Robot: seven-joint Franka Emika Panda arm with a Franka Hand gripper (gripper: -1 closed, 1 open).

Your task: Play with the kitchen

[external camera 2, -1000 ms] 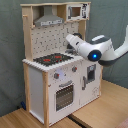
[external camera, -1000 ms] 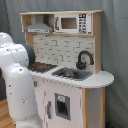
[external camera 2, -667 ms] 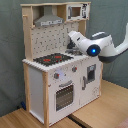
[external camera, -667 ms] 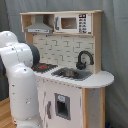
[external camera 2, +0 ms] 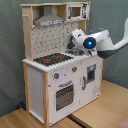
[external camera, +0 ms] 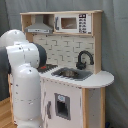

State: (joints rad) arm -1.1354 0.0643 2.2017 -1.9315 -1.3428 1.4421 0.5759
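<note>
The kitchen [external camera: 75, 80] is a tall toy of pale wood and white panels, seen in both exterior views. In the first exterior view its black faucet [external camera: 84, 59] arches over the sink [external camera: 70, 73], with the microwave [external camera: 70, 22] and grey hood [external camera: 40, 26] above. The second exterior view shows the black-red stovetop [external camera 2: 52, 59] and the oven door [external camera 2: 64, 95]. There my gripper [external camera 2: 73, 44] hangs over the counter just right of the stovetop, at the sink's end. In the first exterior view my own white arm [external camera: 25, 75] hides it.
My arm [external camera 2: 102, 42] reaches in from the second exterior view's right, level with the counter. The kitchen stands on a wooden floor [external camera 2: 100, 112] before a grey-green curtain [external camera 2: 10, 50]. The rounded counter end [external camera: 102, 78] juts out beside the sink.
In the second exterior view my arm has moved sideways and turned, bringing the gripper closer over the counter. In the first exterior view the arm stands higher and covers more of the stovetop.
</note>
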